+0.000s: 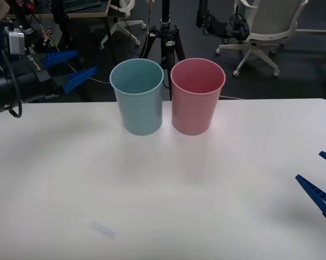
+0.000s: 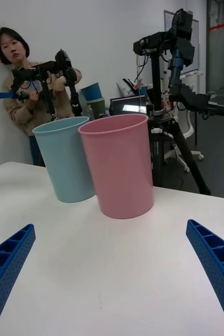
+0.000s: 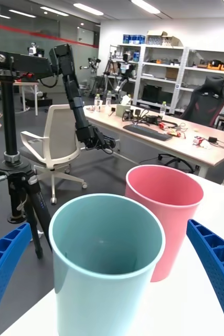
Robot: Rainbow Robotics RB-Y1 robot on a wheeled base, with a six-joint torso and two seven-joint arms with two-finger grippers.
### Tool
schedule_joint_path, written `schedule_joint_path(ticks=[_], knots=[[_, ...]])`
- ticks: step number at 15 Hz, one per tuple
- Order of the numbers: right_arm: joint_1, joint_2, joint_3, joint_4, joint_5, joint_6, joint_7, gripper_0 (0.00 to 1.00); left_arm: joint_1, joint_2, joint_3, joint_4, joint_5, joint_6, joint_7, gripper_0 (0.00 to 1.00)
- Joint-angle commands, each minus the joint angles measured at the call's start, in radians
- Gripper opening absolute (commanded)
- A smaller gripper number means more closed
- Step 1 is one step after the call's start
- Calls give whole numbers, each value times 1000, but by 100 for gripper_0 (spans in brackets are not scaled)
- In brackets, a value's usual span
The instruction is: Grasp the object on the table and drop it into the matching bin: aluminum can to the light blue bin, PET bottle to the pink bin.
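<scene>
The light blue bin (image 1: pixel 137 103) and the pink bin (image 1: pixel 197 103) stand upright side by side at the back middle of the white table (image 1: pixel 163 189), almost touching. The aluminum can is out of view. My left gripper (image 1: pixel 87 61) hangs open and holds nothing, raised beyond the table's back edge just left of the light blue bin (image 3: pixel 101 283), with the pink bin (image 3: pixel 167 191) behind it. My right gripper (image 1: pixel 309 165) is open and raised over the table's right edge. From it the pink bin (image 2: pixel 122 168) is nearer and the light blue bin (image 2: pixel 64 163) is beside it.
A black tripod (image 1: pixel 165 38) stands on the floor right behind the two bins. A white office chair (image 1: pixel 266 27) is farther back on the right. The wide tabletop runs bare from the bins to its front edge.
</scene>
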Motion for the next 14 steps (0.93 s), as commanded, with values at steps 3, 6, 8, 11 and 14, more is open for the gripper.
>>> schedule_joint_path(ticks=[3,6,8,11,14], knots=[[0,0,0,0,0,0,0,100,294,-13,266,-116,-103,-7,-8,100],[0,0,0,0,0,0,0,100,460,-45,396,-199,-186,-7,-1,100],[0,0,0,0,0,0,0,100,560,-100,497,-246,-292,-15,8,100],[0,0,0,0,0,0,0,100,698,-212,637,-306,-450,-67,32,100],[0,0,0,0,0,0,0,100,818,-358,795,-374,-640,-170,123,100]])
